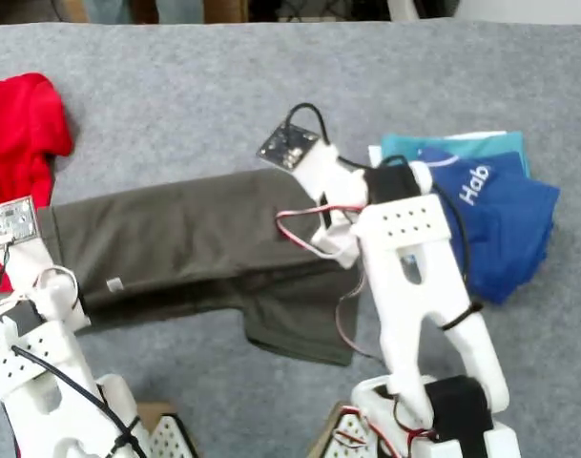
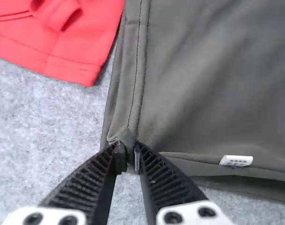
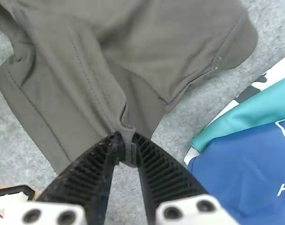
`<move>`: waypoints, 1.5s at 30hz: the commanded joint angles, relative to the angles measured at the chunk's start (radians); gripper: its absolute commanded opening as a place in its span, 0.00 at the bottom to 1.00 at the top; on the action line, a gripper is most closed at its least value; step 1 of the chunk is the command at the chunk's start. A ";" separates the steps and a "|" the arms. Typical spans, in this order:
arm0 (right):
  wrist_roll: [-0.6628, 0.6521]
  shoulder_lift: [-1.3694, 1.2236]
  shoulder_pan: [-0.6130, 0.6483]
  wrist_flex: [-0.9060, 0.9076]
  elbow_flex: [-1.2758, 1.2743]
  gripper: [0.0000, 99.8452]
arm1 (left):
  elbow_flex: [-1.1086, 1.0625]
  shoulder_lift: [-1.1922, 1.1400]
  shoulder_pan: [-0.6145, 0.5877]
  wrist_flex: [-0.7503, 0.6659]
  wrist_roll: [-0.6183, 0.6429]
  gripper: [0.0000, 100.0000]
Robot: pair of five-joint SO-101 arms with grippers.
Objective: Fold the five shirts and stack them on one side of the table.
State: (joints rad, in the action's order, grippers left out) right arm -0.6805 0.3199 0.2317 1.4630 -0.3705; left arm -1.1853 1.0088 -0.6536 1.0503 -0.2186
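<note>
- My left pincer (image 2: 127,157) was nearly closed, its two ribbed jaws pinching a corner of the olive shirt (image 2: 203,84) right where a stitched seam ran down to the edge.
- My right pincer (image 3: 126,150) was drawn just as narrow, nipping a small fold of the same shirt's hem between its jaws.
- Around my left grip the cloth lay smooth and flat, and a small white label (image 2: 236,161) sat on the fabric near the shirt's edge, a little way from the jaws.
- Around my right grip the cloth was rumpled, with creases fanning away from the pinch and a hemmed flap lying to one side.
- From above, the olive shirt was stretched across the middle of the grey tabletop (image 1: 176,86), one end at my left arm and the other at my right arm, with part of it spilling toward the near edge.
- The red shirt (image 1: 18,134) lay bunched at the tabletop's left edge, just beside the end I held with my left pincer; its hem touched or slightly overlapped the olive cloth there.
- On the right side the blue shirt (image 1: 505,224) rested on top of the teal shirt (image 1: 452,143), both folded, close to my right arm.
- A white cloth with dark print (image 3: 273,75) peeked out beneath the teal one.
</note>
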 commanded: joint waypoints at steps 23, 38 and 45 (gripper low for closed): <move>-0.009 0.033 -0.009 0.003 -0.050 0.01 | -0.005 0.020 -0.022 0.094 -0.080 0.03; -0.002 0.033 -0.015 0.002 -0.074 0.02 | 0.005 0.015 -0.067 0.117 -0.103 0.17; 0.000 0.035 -0.017 0.008 -0.074 0.18 | 0.073 0.017 -0.145 0.126 -0.106 0.18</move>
State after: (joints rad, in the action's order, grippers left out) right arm -0.6805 0.3199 0.2317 1.4661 -0.4488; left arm -1.1838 1.0119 -0.7733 1.1715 -0.3122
